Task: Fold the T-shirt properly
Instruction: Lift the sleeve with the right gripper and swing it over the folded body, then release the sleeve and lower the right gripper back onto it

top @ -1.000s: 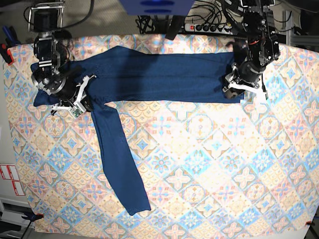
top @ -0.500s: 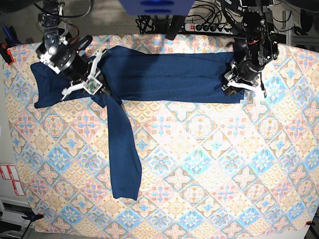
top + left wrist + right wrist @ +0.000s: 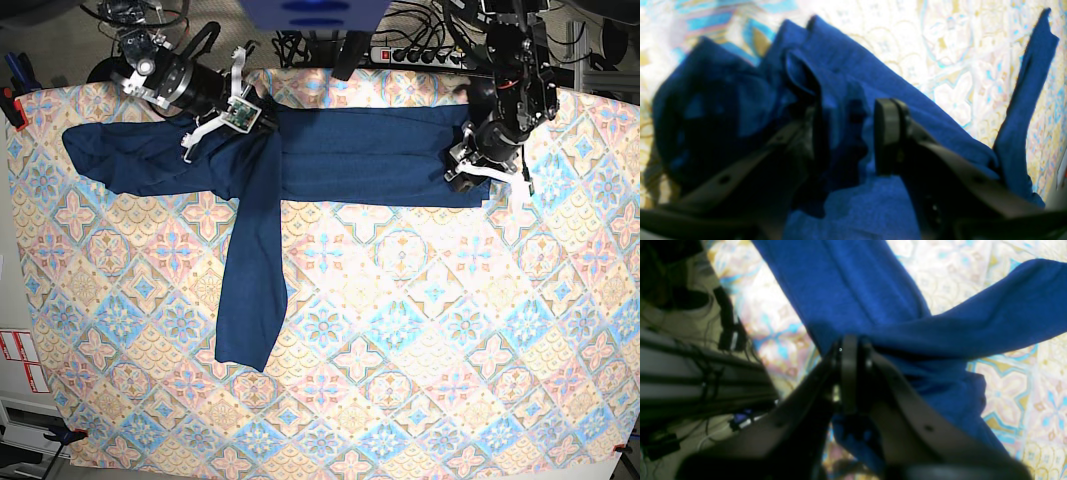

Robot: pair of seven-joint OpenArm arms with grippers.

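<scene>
Right claw [image 3: 853, 373]: jaws pressed together on a fold of the T-shirt [image 3: 370, 155], near the table's far side, left of centre in the base view. Left claw [image 3: 846, 136]: jaws partly apart with bunched shirt fabric between them, at the garment's right end. T-shirt: dark navy, spread as a long band across the far side of the table; one sleeve [image 3: 250, 290] hangs toward the near side. Tablecloth [image 3: 430, 340]: pastel tile pattern, covering the table.

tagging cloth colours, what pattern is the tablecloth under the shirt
Pastel tiles in blue, orange and cream on the tablecloth; clearest in the base view.
</scene>
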